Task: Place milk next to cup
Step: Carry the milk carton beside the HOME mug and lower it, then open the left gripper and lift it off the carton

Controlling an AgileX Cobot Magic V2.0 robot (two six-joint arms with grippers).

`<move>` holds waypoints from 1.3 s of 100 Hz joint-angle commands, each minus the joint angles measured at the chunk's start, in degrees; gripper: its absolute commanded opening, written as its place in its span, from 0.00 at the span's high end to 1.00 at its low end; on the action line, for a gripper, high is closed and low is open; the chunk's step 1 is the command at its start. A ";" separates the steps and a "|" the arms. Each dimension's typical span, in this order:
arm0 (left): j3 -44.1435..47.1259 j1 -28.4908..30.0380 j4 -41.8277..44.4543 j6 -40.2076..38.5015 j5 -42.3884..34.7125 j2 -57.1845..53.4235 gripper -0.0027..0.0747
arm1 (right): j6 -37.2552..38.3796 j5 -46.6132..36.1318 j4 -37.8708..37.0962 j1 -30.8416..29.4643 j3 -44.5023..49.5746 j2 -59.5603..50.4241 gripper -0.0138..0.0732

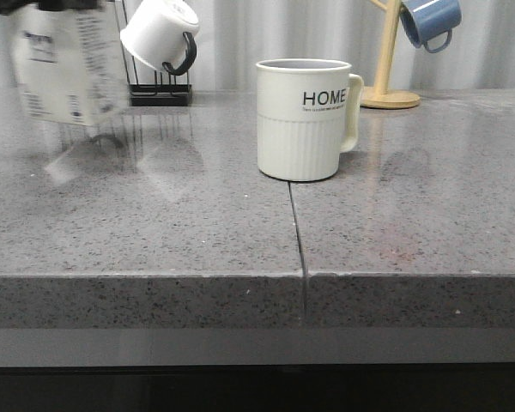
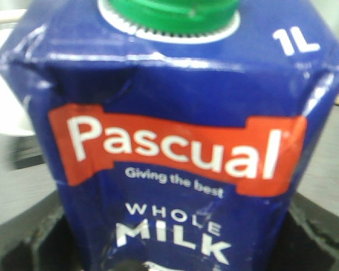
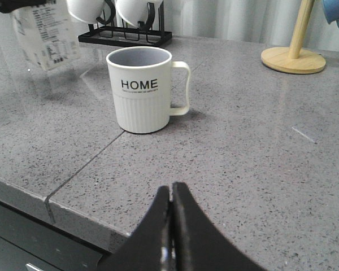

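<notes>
We see the milk (image 1: 69, 64) at about ten o'clock in the front view, well left of the cup (image 1: 305, 120) and raised clear of the counter (image 1: 197, 232), its lower edge hanging above its own pale reflection; the carton is blurred and tilted a little there. In the left wrist view the carton (image 2: 175, 141) fills nearly everything: a green cap (image 2: 169, 11) at the top, a blue face marked "1L", a red "Pascual" band and the words "WHOLE MILK". Dark parts of the left gripper show at the lower corners on either side of the carton, so we read that gripper as clamped on the milk, though its fingertips are hidden behind the carton. The cup stands upright near the middle of the counter, over the seam (image 1: 299, 249) between the two slabs, its handle toward three o'clock and "HOME" facing us. The right gripper (image 3: 171, 226) hovers over the near edge of the counter with its two black fingers (image 3: 186, 231) pressed together and nothing between them; the cup (image 3: 142, 90) lies ahead of it, well apart. At about eleven o'clock a white mug (image 1: 159, 34) hangs on a black rack (image 1: 159, 90), and at one o'clock a blue mug (image 1: 431, 21) hangs from a wooden stand (image 1: 388, 86).
</notes>
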 commanded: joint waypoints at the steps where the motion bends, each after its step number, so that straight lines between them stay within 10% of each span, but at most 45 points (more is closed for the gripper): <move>1: -2.26 -3.93 -0.19 -0.43 -5.46 -1.71 0.59 | -0.25 -4.40 -0.55 0.13 -1.44 0.48 0.92; 71: -2.26 -14.47 -1.70 -0.43 -12.93 5.14 0.58 | -0.25 -4.40 -0.55 0.13 -1.44 0.48 0.92; 98: -2.26 -14.47 -2.42 -0.43 -12.50 5.14 0.14 | -0.25 -4.40 -0.55 0.13 -1.44 0.48 0.92; 130: -0.58 -14.56 -2.42 0.00 -8.41 1.50 0.12 | -0.25 -4.40 -0.55 0.13 -1.44 0.48 0.92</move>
